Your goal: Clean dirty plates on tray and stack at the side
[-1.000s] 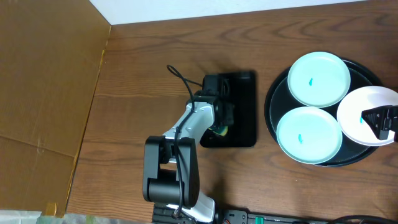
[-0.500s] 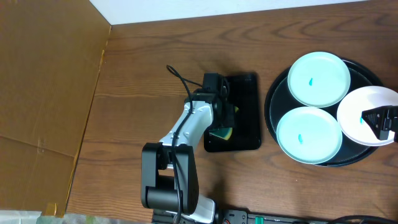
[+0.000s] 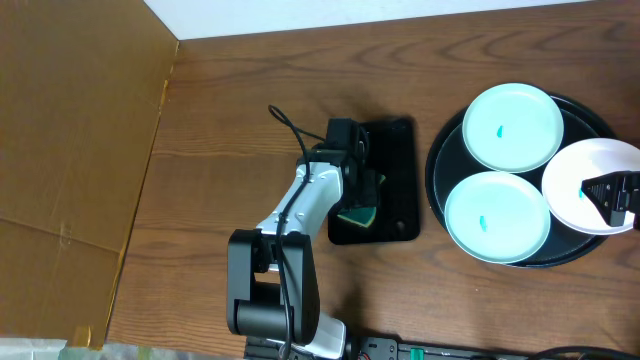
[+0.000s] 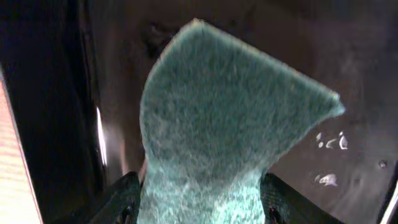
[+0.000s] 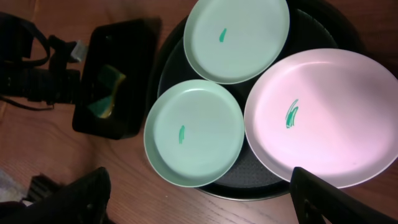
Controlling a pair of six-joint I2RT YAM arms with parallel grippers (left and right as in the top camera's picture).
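The round black tray (image 3: 436,178) at the right holds three plates: a mint plate (image 3: 513,126) at the back, a mint plate (image 3: 497,217) at the front, and a white plate (image 3: 575,190) over the right rim. Each plate carries a teal smear, as the right wrist view shows on the white plate (image 5: 326,115). My right gripper (image 3: 614,190) hangs open above the white plate, with nothing between its fingers (image 5: 84,199). My left gripper (image 3: 358,190) is low in the small black tray (image 3: 400,160). Its jaws stand wide on either side of the green sponge (image 4: 224,124).
A brown cardboard sheet (image 3: 70,150) covers the table's left side. A white wall edge runs along the back. A black cable (image 3: 285,122) loops behind the left arm. A power strip (image 3: 440,350) lies at the front edge.
The left jaws have gone from nearly shut to wide apart around the sponge. The small black tray has turned and slid slightly right. The right arm and the plates have not moved.
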